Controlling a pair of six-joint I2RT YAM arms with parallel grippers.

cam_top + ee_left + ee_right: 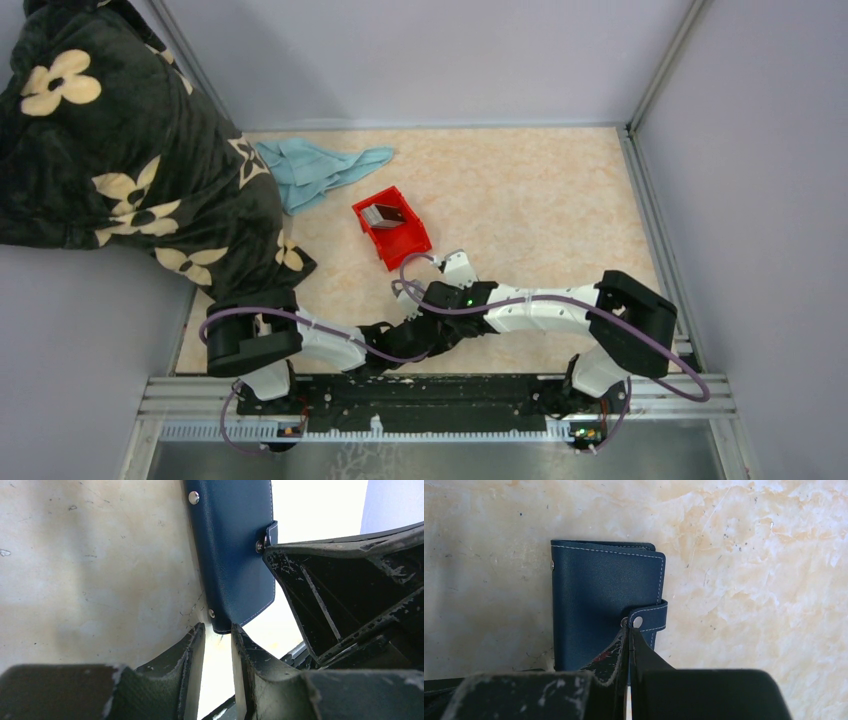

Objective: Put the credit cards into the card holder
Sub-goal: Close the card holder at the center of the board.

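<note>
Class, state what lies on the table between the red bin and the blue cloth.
Nothing: the top view shows bare table between the red bin and the blue cloth.

Soft, even light from above; harsher contrast in both wrist views.
Seen from overhead, the desk point(520, 190) is evenly bright, with only faint shadows. In the left wrist view, glare whites out the area around 1 o'clock, and the left jaws at 6 o'clock are blurred. In the right wrist view the desk dims toward 9 o'clock. The wallet point(599, 600) is sharp and the right jaws are soft.
</note>
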